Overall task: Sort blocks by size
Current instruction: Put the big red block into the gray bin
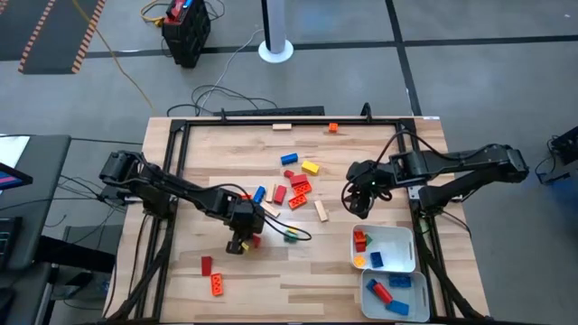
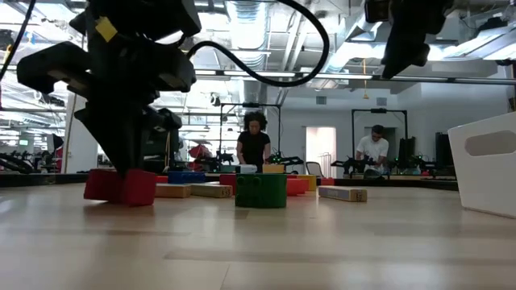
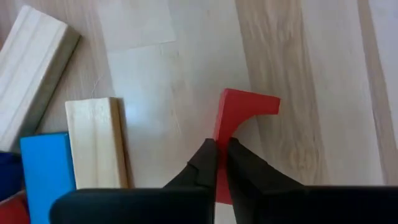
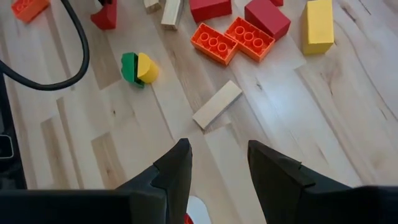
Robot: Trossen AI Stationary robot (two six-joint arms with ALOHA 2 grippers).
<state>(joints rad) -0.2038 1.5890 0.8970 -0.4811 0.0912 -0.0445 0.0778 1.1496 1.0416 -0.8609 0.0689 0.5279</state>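
Note:
Loose blocks lie mid-table: red and orange bricks [image 1: 296, 187], a yellow one [image 1: 310, 167], a blue one [image 1: 289, 159], a tan wooden one [image 1: 320, 211] and a green-and-yellow piece [image 1: 291, 236]. My left gripper [image 1: 242, 238] is down at the table, shut on a red block [image 3: 244, 107], beside tan wooden blocks [image 3: 96, 143] and a blue block [image 3: 43, 174]. My right gripper [image 1: 361, 204] hangs open and empty above the table, over the tan block [image 4: 216, 104], just beyond the white trays. My left gripper pinches a thin edge of the red block [image 3: 221, 163] between its two fingers, which come from above and point down. In the low view the block's underside [image 2: 121, 188] rests on the table under the gripper.
Two white trays stand at the near right: one [image 1: 404, 236] holds red, green, orange and blue blocks, the other [image 1: 418, 294] blue and red ones. A red block [image 1: 206, 264] and an orange one [image 1: 218, 285] lie near left. A tan block [image 1: 283, 127] and an orange one [image 1: 332, 128] lie far.

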